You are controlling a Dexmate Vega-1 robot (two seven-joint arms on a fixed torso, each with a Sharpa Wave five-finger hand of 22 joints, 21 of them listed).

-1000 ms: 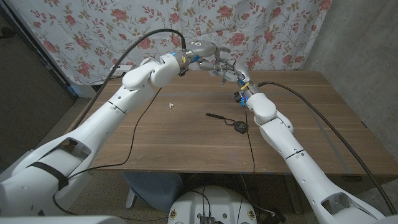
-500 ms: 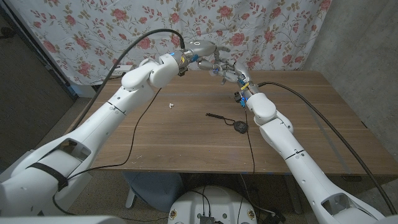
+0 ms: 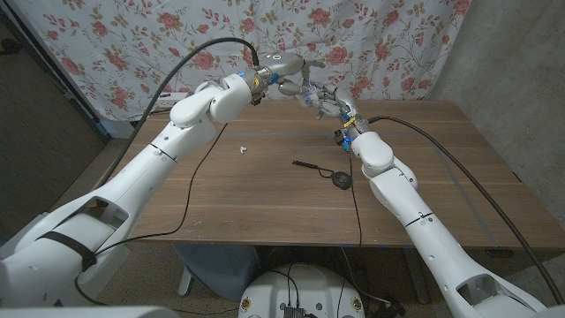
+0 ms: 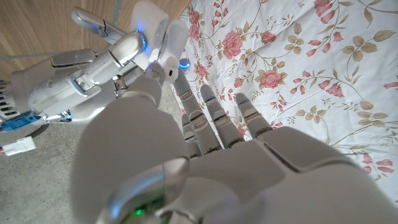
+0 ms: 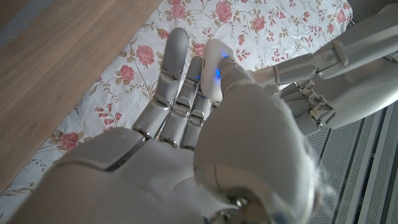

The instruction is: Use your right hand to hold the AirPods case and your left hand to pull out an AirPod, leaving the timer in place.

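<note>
The white AirPods case [image 4: 151, 22] is held up in the air over the table's far edge, gripped in my right hand [image 3: 328, 100], whose fingers [image 4: 87, 59] wrap it from the side. In the head view the case [image 3: 308, 89] shows as a small white patch between the two hands. My left hand [image 3: 291, 65] hovers just above and behind it, its thumb [image 4: 155, 78] reaching to the case while its index finger bends towards the thumb. The black round timer [image 3: 340, 180] lies mid-table, to the left of my right forearm.
A small white piece [image 3: 240, 149], possibly an AirPod, lies on the wooden table [image 3: 221, 208] left of centre. A thin black strap [image 3: 309, 164] runs from the timer. Black cables [image 3: 357, 221] cross the table. A floral curtain [image 3: 388, 44] hangs close behind the hands.
My left hand has risen slightly and drawn back above the case. The right hand, the timer and the white piece have stayed put.
</note>
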